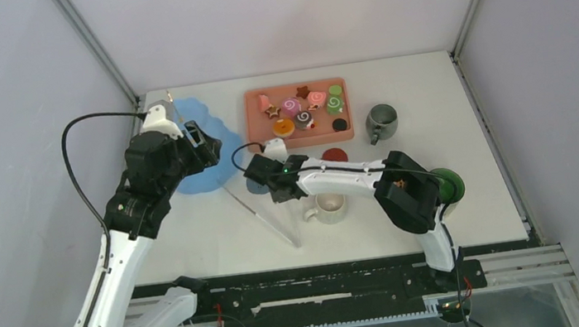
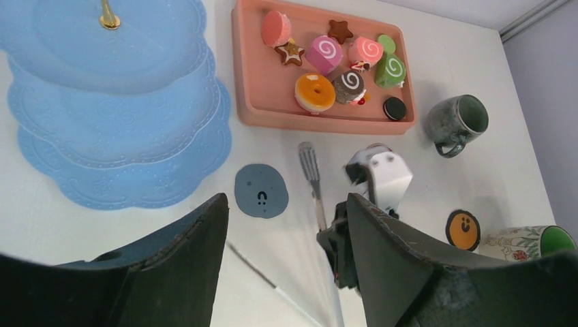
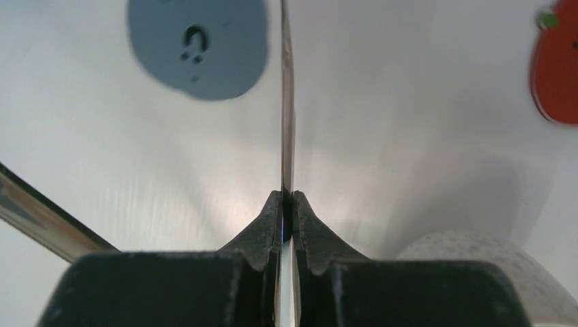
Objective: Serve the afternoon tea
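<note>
Pinching the thin metal fork, your right gripper holds it edge-up, likely as a serving tool. The glossy toy pastries sit beyond its fingertips on the pink tray. Your left gripper gapes wide, with the scalloped blue tower ahead-left.

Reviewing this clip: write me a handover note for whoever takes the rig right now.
Left gripper open, empty, above the table beside the blue tower.
Right gripper shut on the fork.
All pastries sit on the pink tray; tower tiers bare.
Grey mug, cream mug and green mug are on the table.
Nothing served yet; everything left.
</note>
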Motion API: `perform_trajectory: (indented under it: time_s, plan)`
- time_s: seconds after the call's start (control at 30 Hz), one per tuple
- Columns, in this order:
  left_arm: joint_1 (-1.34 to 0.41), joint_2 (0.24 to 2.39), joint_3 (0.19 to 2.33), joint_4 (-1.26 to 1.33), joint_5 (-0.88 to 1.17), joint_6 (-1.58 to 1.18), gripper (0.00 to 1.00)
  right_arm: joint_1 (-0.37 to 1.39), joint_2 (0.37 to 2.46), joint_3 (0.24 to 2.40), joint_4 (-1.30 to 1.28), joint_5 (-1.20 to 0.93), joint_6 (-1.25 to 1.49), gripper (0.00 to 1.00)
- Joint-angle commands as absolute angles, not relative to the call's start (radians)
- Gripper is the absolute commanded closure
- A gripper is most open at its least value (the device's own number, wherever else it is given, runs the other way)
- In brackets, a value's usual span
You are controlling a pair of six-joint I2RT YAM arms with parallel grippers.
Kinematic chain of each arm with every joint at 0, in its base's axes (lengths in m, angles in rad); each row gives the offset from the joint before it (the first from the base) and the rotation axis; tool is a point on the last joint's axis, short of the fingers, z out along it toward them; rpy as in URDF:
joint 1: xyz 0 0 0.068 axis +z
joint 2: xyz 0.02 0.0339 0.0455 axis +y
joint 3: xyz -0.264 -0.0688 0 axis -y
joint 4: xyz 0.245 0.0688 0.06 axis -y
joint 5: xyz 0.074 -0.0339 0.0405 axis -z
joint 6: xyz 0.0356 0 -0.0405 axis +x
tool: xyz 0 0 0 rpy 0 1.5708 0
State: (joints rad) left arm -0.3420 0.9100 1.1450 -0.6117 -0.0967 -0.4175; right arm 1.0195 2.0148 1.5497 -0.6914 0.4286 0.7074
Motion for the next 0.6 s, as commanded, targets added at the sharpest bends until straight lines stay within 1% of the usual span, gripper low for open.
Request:
perform_trajectory:
  time_s: [0.0, 0.17, 0.23, 0.33, 0.37, 0.4, 0.43, 0.47, 0.5, 0.57]
  plan:
    - [-0.345, 0.906, 1.214, -0.591, -0.092, -0.388, 0.31, 1.069, 1.97, 1.535, -0.561, 0.396, 0.473, 0.99]
    - [-0.345, 0.919, 1.212, -0.591, -0.083, -0.399, 0.31, 1.088, 2.014, 1.564, -0.534, 0.408, 0.41, 0.93]
    - [-0.344, 0.922, 1.212, -0.591, -0.083, -0.404, 0.31, 1.082, 2.024, 1.568, -0.522, 0.396, 0.397, 0.86]
    - [-0.346, 0.926, 1.215, -0.592, -0.077, -0.407, 0.31, 1.073, 2.001, 1.564, -0.517, 0.389, 0.389, 0.69]
    - [-0.346, 0.926, 1.215, -0.591, -0.078, -0.408, 0.31, 1.072, 1.98, 1.55, -0.51, 0.385, 0.387, 0.56]
    - [-0.345, 0.926, 1.216, -0.591, -0.077, -0.408, 0.31, 1.069, 1.954, 1.535, -0.498, 0.379, 0.385, 0.45]
    - [-0.346, 0.926, 1.217, -0.591, -0.077, -0.408, 0.31, 1.065, 1.926, 1.521, -0.49, 0.369, 0.384, 0.38]
    - [-0.346, 0.925, 1.219, -0.591, -0.078, -0.409, 0.31, 1.061, 1.9, 1.508, -0.485, 0.358, 0.384, 0.32]
    - [-0.346, 0.925, 1.22, -0.591, -0.078, -0.41, 0.31, 1.059, 1.872, 1.492, -0.483, 0.353, 0.385, 0.29]
    - [-0.346, 0.923, 1.22, -0.591, -0.082, -0.409, 0.31, 1.059, 1.818, 1.451, -0.471, 0.356, 0.382, 0.26]
